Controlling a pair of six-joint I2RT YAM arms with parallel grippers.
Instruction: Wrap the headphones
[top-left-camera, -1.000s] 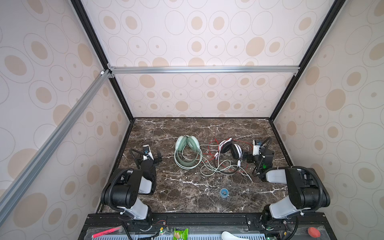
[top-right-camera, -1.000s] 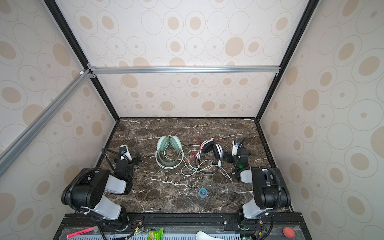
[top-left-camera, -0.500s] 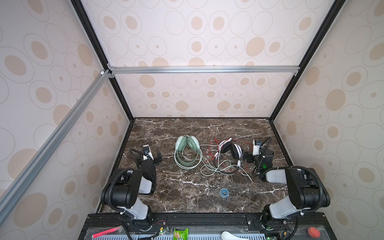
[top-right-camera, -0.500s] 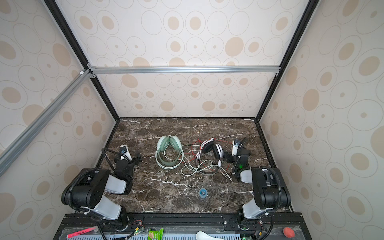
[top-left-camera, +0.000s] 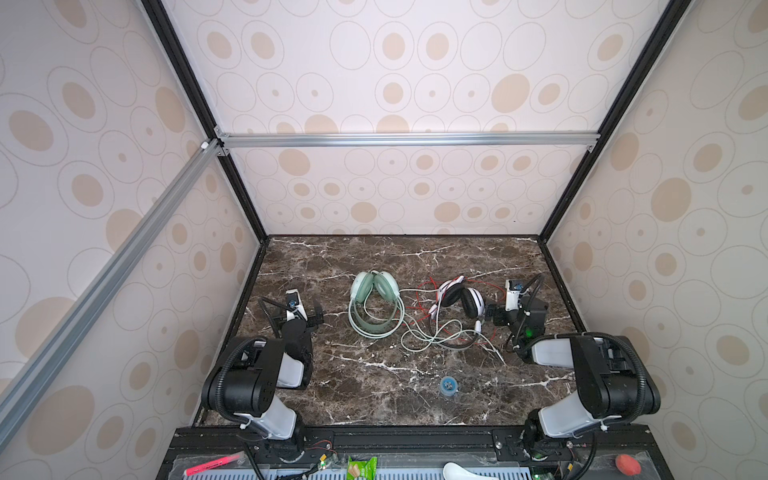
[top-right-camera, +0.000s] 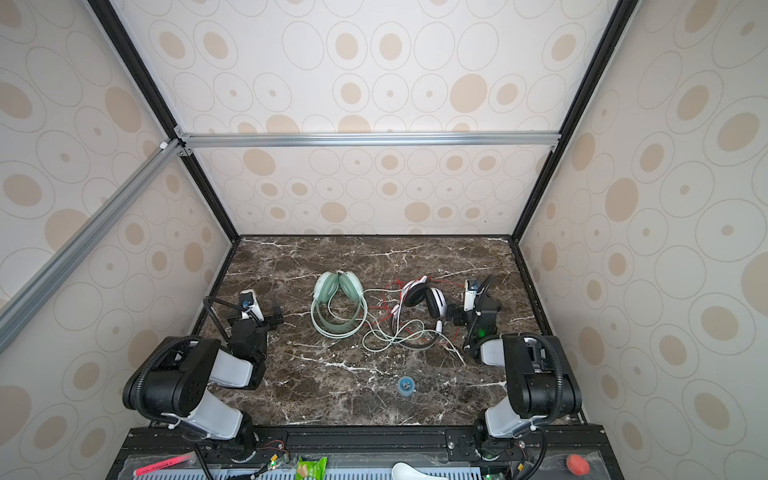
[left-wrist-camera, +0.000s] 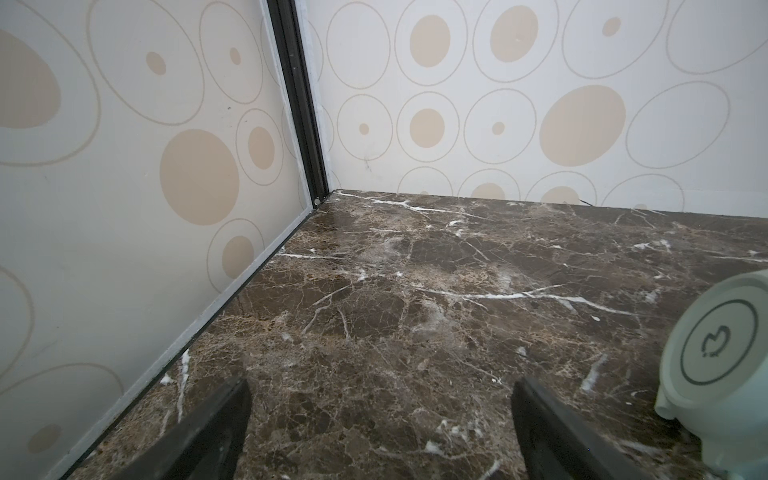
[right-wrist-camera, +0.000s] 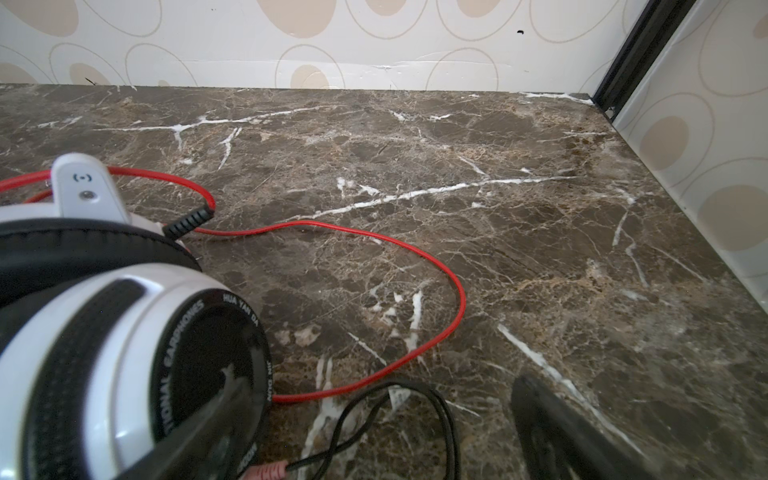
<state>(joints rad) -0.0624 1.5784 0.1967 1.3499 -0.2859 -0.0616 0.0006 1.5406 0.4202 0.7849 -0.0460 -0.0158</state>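
While folded arms (top-left-camera: 245, 382) (top-left-camera: 602, 374) crouch low | left claw (left-wrist-camera: 380, 388) wide; right claw (right-wrist-camera: 374, 395) wide

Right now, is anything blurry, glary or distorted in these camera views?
In both top views light is even and the wide lens splays the walls; the mint green headset and white-and-black headset look crisp. Left wrist view: faint sheen on the table near the corner. Right wrist view: that headset's near earcup is soft, the red cord sharp.
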